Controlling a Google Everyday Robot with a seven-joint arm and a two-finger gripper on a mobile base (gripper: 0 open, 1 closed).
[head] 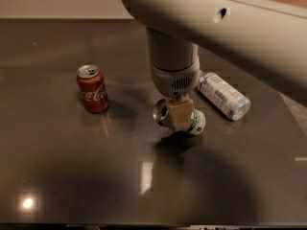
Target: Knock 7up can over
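Observation:
The 7up can point(195, 122) lies on its side on the dark table point(72, 166), a little right of the middle. Its silver top point(160, 113) points left and its green-and-white side shows at the right. My gripper point(178, 115) hangs straight down from the big white arm point(211, 18) and sits right over the middle of the can, hiding part of it.
A red Coca-Cola can point(92, 88) stands upright to the left of the gripper. A clear plastic bottle point(223, 96) with a bluish label lies on its side just behind and right of the 7up can. The table's right edge point(295, 109) is near.

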